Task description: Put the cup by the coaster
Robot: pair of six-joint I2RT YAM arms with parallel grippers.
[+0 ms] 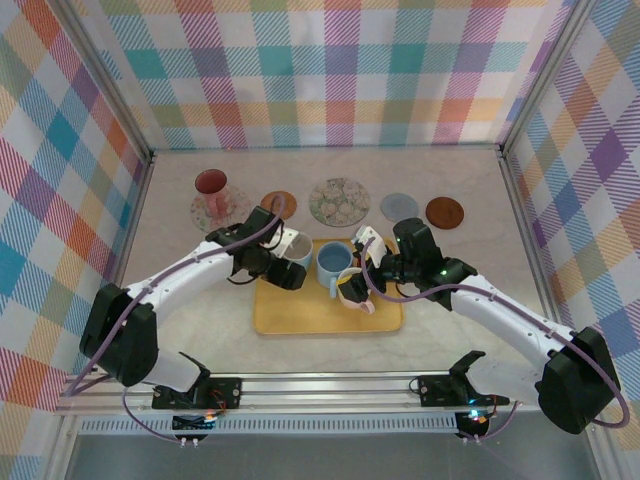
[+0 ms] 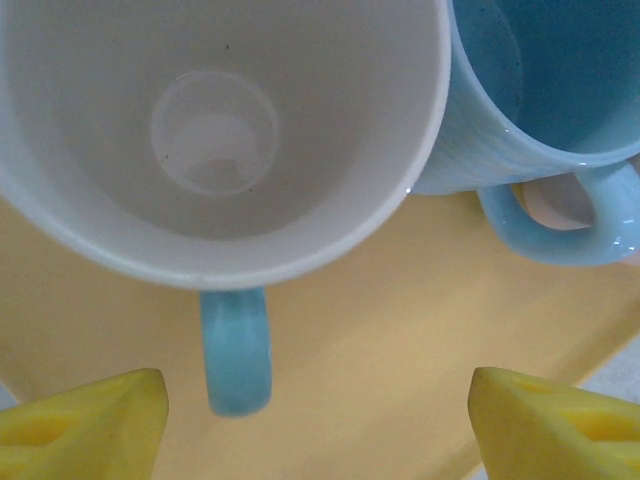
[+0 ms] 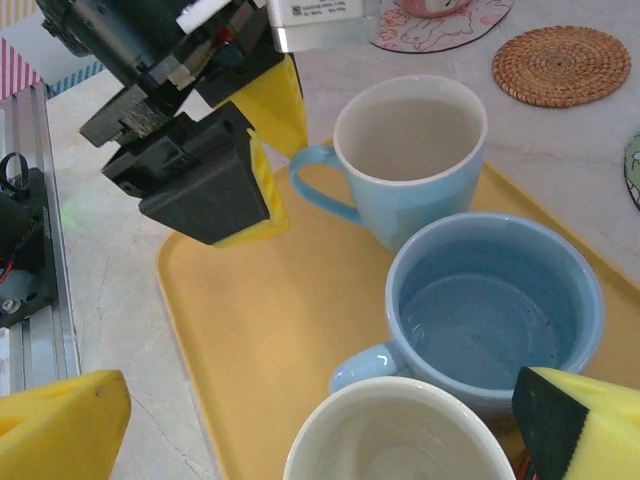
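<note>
Three cups stand on a yellow tray [image 1: 300,318]. The pale blue cup with a white inside [image 1: 296,247] [image 2: 215,130] [image 3: 410,150] is at the tray's far left. My left gripper [image 1: 283,268] [image 2: 320,425] [image 3: 283,175] is open, and the cup's handle [image 2: 236,350] reaches into the gap between its yellow fingertips. A darker blue cup [image 1: 333,262] [image 3: 495,305] [image 2: 540,90] stands beside it. My right gripper [image 1: 356,287] [image 3: 325,430] is open above a pink cup with a white inside [image 3: 400,440]. A woven brown coaster [image 1: 278,204] [image 3: 560,65] lies behind the tray.
A pink cup [image 1: 211,185] rests on a floral coaster at the back left. A large patterned coaster [image 1: 339,200], a grey coaster [image 1: 399,207] and a brown coaster [image 1: 444,212] lie in a row behind the tray. Checkered walls close in three sides.
</note>
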